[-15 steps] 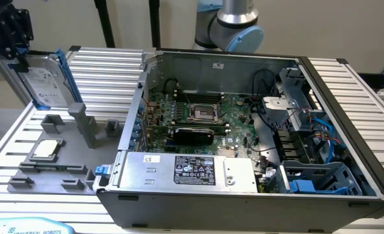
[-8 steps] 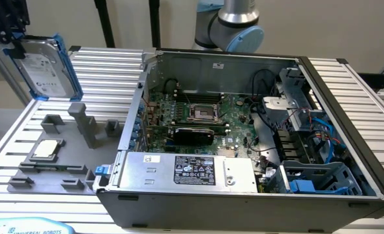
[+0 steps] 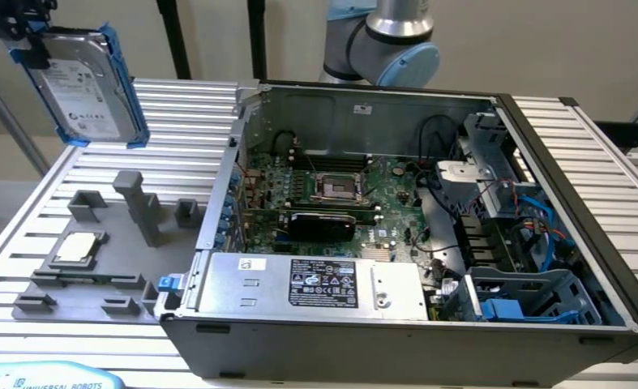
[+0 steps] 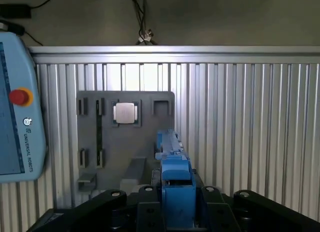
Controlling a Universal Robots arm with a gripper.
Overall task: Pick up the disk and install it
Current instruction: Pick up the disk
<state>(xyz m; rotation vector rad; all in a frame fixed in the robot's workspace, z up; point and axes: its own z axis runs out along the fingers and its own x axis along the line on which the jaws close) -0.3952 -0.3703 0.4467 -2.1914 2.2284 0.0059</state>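
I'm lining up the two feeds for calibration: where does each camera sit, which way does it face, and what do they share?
Exterior view: off the arm, raised, looking down over the ribbed table into the open computer case; the arm's joint and the pincer, shut on the disk, show.
Wrist view: on the wrist, looking past the pincer down at the table, grey fixture tray, square chip and teach pendant; the pincer's black body shows.
Shared: disk, table, tray, chip, pendant.

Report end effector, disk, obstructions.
End effector shut on silver-grey hard drive in blue plastic carrier. Aloft, off grey fixture tray. No obstruction seen toward open computer case.
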